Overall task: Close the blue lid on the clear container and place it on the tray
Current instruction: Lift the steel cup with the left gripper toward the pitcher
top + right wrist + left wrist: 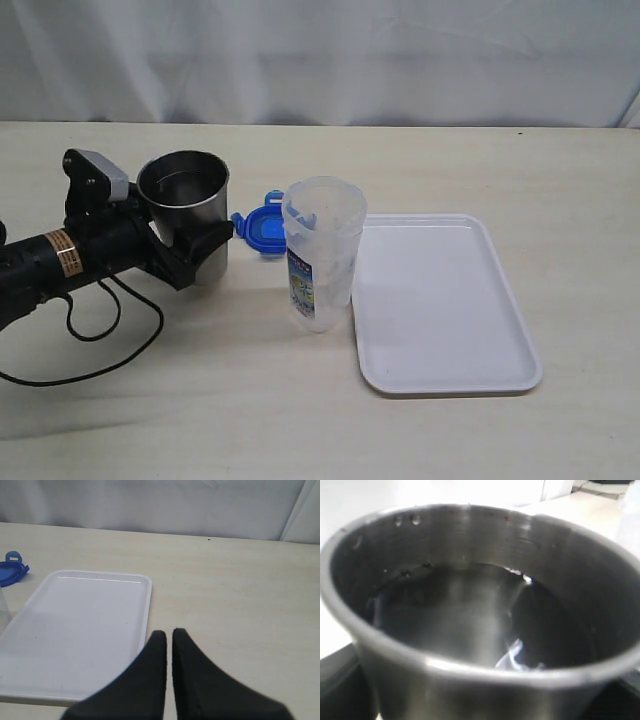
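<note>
The clear container (322, 255) stands upright on the table (300, 420), its mouth open, just beside the left edge of the tray (445, 300). Whether it touches the tray's rim, I cannot tell. The blue lid (262, 228) lies flat on the table behind the container and a little to its left, and the container's wall partly hides it. The lid is between the container and the steel cup (183, 195).

The left gripper (190, 248) is on the left side of the exterior view, near the lid and the container but apart from both. Its black fingers (207, 243) stand wide apart and are clamped on the sides of the steel cup, which is upright. In the left wrist view the cup's inside fills nearly the whole picture, and the fingers themselves are hardly visible there. A black cable (100, 370) lies in loops on the table under this arm.

The right gripper (169, 645) does not appear in the exterior view. In the right wrist view its two dark fingers are together, with only a thin line between them, and they hold nothing. It hangs above the table, next to one long edge of the tray, and the tray is bare. The blue lid shows at the far corner of this view, well apart from this gripper
</note>
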Available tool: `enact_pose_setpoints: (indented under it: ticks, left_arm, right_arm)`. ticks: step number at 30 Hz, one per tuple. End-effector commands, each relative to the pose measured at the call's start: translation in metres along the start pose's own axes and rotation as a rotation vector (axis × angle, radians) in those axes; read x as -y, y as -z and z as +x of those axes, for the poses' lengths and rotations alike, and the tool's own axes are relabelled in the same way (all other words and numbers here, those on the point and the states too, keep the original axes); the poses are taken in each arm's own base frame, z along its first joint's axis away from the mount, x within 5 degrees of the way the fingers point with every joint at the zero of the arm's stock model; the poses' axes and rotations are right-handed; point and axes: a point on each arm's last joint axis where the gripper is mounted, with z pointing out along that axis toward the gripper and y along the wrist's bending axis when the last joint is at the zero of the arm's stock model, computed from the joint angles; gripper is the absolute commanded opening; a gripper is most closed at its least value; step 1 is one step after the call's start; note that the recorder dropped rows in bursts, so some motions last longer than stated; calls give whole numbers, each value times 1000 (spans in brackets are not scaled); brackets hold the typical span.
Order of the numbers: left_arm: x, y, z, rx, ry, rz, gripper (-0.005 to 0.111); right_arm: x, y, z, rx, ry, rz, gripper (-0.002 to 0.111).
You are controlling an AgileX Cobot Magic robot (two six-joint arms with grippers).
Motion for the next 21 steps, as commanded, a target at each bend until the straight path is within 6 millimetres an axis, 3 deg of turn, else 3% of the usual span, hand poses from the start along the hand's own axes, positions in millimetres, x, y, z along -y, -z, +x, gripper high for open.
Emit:
enact_pose_setpoints:
  ticks: [1, 12, 21]
  left_arm:
    - [2, 4, -28, 142, 7, 12, 0]
    - [-2, -10, -71, 249, 35, 99, 0]
    - [17, -41, -90, 209, -38, 151, 0]
  right_arm:
    - [0, 0, -1, 14, -2, 4, 4]
    - [0, 0, -1, 14, -2, 4, 4]
    - [0, 0, -1, 14, -2, 4, 4]
